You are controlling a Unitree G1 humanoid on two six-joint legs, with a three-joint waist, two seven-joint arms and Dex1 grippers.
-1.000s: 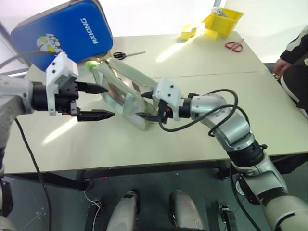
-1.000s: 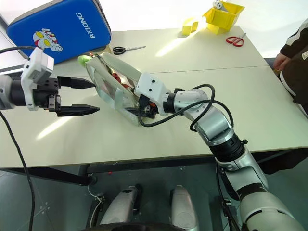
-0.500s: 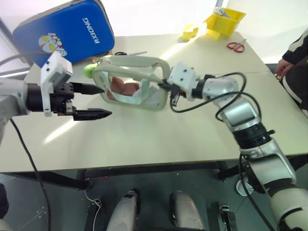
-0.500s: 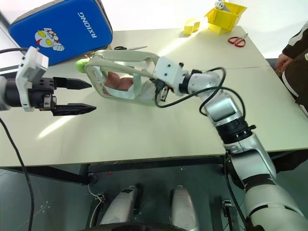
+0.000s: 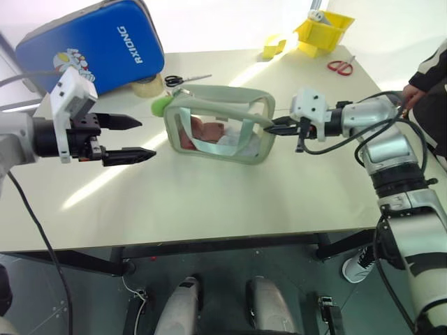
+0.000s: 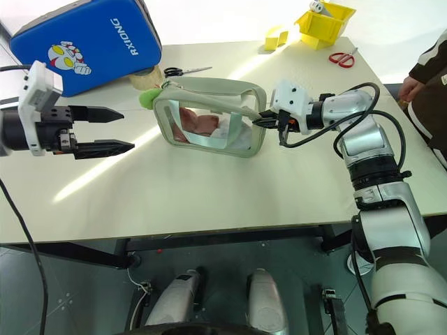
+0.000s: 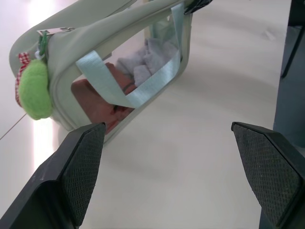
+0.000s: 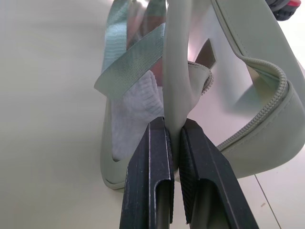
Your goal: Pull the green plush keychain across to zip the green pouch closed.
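1. Left eye view. The green pouch point(image 5: 222, 123) stands on the table point(image 5: 209, 202), its long side facing the camera, reddish and white contents visible through the clear side. The green plush keychain point(image 5: 160, 106) hangs at the pouch's upper corner on the robot's left. The right gripper point(image 5: 274, 128) is clamped on the opposite end. The left gripper point(image 5: 133, 137) hovers beside the keychain end, apart from it, fingers spread wide, holding nothing.

2. Right eye view. Same layout. The blue case point(image 6: 84, 42) leans behind the pouch; black scissors point(image 6: 183, 70) lie near the keychain. Yellow bins point(image 6: 323, 21) and red scissors point(image 6: 341, 58) sit at the far end. A person's hand point(image 6: 407, 89) rests at the table edge on the robot's right.

3. Left wrist view. The keychain dangles from the zipper pull at the pouch's corner, with a red-checked tag beside it. The zipper looks open along the top.

4. Right wrist view. The two fingers are pressed together on a thin fold of pouch material at the end wall; the zipper teeth point(image 8: 267, 119) curve off to one side.

5. Risks, as judgement. The pinch holds only a narrow flap, so a hard pull on the keychain could slip it free and drag the pouch. The soft plush may squash or slide out of the fingers. The left gripper could catch the webbing strap point(image 7: 143, 90) instead.
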